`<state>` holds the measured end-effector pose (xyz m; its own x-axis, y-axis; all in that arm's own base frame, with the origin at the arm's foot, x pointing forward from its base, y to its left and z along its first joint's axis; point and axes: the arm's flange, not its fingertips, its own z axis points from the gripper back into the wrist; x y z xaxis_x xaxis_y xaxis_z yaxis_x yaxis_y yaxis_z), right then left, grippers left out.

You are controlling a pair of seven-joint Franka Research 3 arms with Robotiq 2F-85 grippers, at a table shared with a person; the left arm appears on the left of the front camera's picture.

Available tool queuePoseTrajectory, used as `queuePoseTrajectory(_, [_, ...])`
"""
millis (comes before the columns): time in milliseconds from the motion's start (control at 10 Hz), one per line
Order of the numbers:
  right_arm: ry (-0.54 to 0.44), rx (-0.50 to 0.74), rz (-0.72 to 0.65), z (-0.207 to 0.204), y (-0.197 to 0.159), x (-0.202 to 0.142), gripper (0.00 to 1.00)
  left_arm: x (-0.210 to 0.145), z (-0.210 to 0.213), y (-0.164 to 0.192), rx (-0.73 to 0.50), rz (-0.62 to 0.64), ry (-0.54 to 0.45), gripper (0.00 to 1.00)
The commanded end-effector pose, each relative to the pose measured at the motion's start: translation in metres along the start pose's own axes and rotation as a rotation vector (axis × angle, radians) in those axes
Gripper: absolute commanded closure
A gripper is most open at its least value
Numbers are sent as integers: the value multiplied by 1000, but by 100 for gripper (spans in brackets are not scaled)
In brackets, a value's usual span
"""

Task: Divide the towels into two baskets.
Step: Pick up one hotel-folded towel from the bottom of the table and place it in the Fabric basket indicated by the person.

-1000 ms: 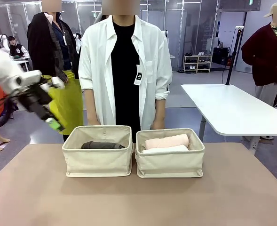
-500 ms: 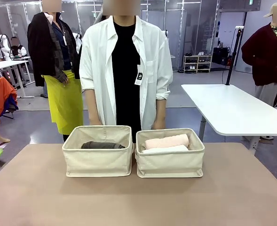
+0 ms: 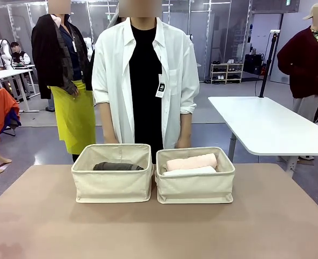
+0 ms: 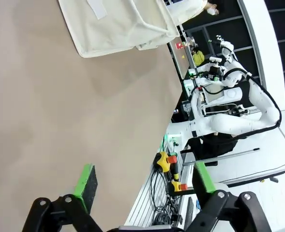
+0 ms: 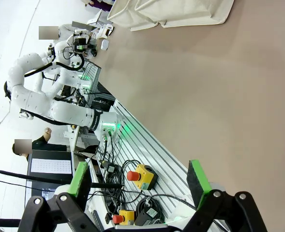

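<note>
On the bench [image 3: 159,226], far side: two cream canvas baskets stand side by side, nearly touching, in front of the person in the white shirt [image 3: 145,75].
Left basket [image 3: 114,181]: holds the dark grey towel [image 3: 117,167], its long axis running across the bench, left to right. Whether a second roll lies behind or beneath it I cannot tell.
Right basket [image 3: 195,183]: holds the peach-pink towel [image 3: 191,161] at the back and the white towel [image 3: 190,171] just in front of it, touching, both lying the same left-to-right way.
Pale yellow towel: not made out in these views.
Left hand [image 4: 144,186]: fingers spread wide apart, nothing between the green pads [image 4: 86,181]; it hangs over bare bench near the robot's edge, with a basket corner [image 4: 118,24] well ahead of it.
Right hand [image 5: 140,181]: fingers likewise wide apart and empty, also back by the robot's edge; the basket [image 5: 176,12] lies far ahead.
Key relation: both hands are well apart from the baskets, the left nearer to its own side's basket than the right.
Judgement: the sorting looks done or nearly so; no loose towel lies on the open bench for either hand to reach.
</note>
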<state>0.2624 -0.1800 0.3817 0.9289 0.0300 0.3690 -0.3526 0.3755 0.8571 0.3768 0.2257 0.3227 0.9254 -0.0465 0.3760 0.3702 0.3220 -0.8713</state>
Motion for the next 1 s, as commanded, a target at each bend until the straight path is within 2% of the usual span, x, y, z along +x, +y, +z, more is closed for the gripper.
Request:
queuePoseTrajectory(0, [-11,3,16,-1,3,2,0,-8,2,-15,13,-11,23,0])
queuePoseTrajectory(900, [-11,3,16,-1,3,2,0,-8,2,-15,13,-11,23,0])
